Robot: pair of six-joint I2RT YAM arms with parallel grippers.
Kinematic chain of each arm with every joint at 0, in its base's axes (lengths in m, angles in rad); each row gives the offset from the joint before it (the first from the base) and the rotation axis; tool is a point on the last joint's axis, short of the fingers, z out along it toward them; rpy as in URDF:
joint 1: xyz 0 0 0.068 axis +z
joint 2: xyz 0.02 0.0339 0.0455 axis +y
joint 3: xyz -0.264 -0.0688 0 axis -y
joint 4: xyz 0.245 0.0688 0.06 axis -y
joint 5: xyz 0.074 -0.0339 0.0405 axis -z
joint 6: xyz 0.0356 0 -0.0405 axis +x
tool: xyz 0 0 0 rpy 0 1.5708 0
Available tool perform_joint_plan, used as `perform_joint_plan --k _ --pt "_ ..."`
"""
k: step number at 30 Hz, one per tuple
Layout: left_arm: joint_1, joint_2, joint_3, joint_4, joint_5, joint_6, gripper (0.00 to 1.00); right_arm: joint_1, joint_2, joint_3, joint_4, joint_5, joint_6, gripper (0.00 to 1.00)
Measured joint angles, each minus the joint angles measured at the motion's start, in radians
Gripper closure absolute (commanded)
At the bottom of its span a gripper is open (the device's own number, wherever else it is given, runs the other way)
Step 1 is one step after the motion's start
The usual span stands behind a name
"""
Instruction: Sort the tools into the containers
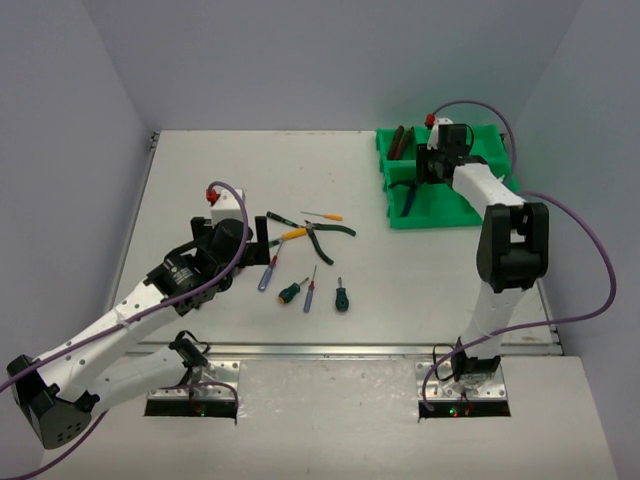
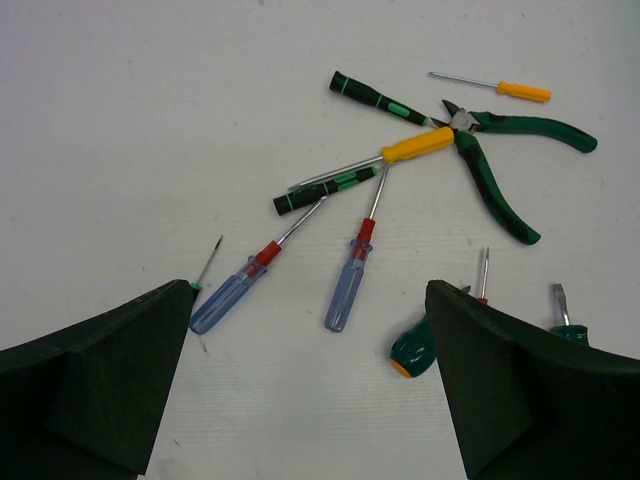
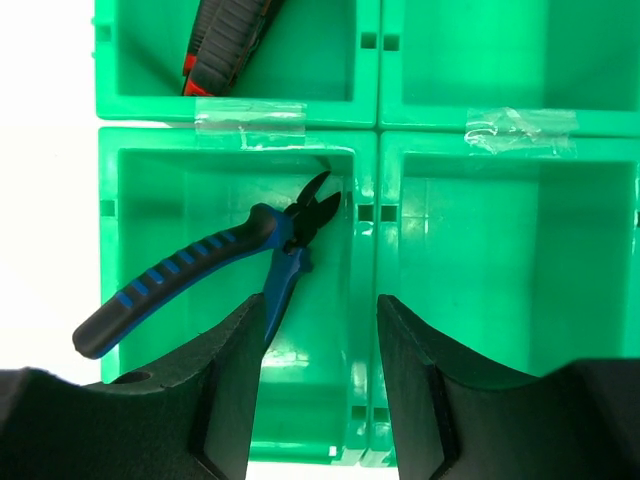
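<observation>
Several tools lie mid-table: green-handled pliers (image 1: 332, 230) (image 2: 500, 175), a yellow-handled screwdriver (image 2: 418, 145), a thin orange one (image 2: 522, 91), two blue-handled ones (image 2: 225, 298) (image 2: 347, 290), two black-green ones (image 2: 375, 98) and a stubby green one (image 2: 412, 350). My left gripper (image 1: 262, 232) (image 2: 310, 370) is open and empty, just short of the blue handles. My right gripper (image 1: 432, 172) (image 3: 318, 370) is open over the green tray (image 1: 440, 222) (image 3: 500, 250). Blue-black pliers (image 3: 190, 280) lie in the compartment below it, one handle beside my left finger. Red-black utility knives lie in the compartment beyond.
Two more short screwdrivers (image 1: 310, 295) (image 1: 342, 297) lie near the front of the pile. The tray sits at the far right of the table by the wall. Clear tape (image 3: 520, 130) joins the tray sections. The right-hand compartments in the right wrist view hold nothing.
</observation>
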Motion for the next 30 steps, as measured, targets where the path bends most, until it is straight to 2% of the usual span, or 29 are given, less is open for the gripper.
perform_joint_plan --k 1,2,6,7,12,14,16,17,18,20,24,30 --pt "0.000 0.000 0.000 0.000 0.000 0.000 0.00 0.001 -0.002 0.000 -0.004 -0.006 0.003 0.50" --pt "0.000 0.000 0.000 0.000 0.000 0.000 0.00 0.003 -0.006 0.000 -0.008 -0.014 0.008 0.45" --pt "0.000 0.000 0.000 0.000 -0.001 0.000 0.00 0.018 -0.045 -0.004 -0.022 -0.043 0.038 0.03" --pt "0.000 0.000 0.000 0.000 -0.002 0.000 0.00 0.033 -0.070 -0.015 -0.029 -0.040 0.049 0.01" --pt "0.001 0.001 0.000 -0.002 -0.021 -0.004 0.00 0.209 -0.220 -0.081 -0.058 -0.031 0.100 0.02" --pt "0.002 0.000 0.000 -0.004 -0.040 -0.013 0.00 0.307 -0.256 -0.096 -0.058 -0.072 0.099 0.09" --pt "0.003 -0.005 0.000 -0.011 -0.060 -0.023 0.00 0.384 -0.255 -0.097 -0.057 -0.136 0.094 0.20" --pt "0.006 -0.011 0.000 -0.015 -0.069 -0.027 0.00 0.418 -0.243 -0.092 -0.067 -0.164 0.088 0.31" --pt "0.009 -0.022 0.000 -0.019 -0.077 -0.029 0.00 0.444 -0.219 -0.077 -0.089 -0.184 0.084 0.34" --pt "0.015 -0.052 0.000 -0.022 -0.090 -0.032 0.00 0.490 -0.144 -0.025 -0.141 -0.206 0.072 0.34" --pt "0.021 -0.103 0.000 -0.018 -0.103 -0.032 0.00 0.567 0.026 0.070 -0.220 -0.184 0.069 0.43" --pt "0.022 -0.087 0.000 -0.016 -0.102 -0.031 0.00 0.655 0.182 0.138 -0.321 -0.113 0.096 0.48"
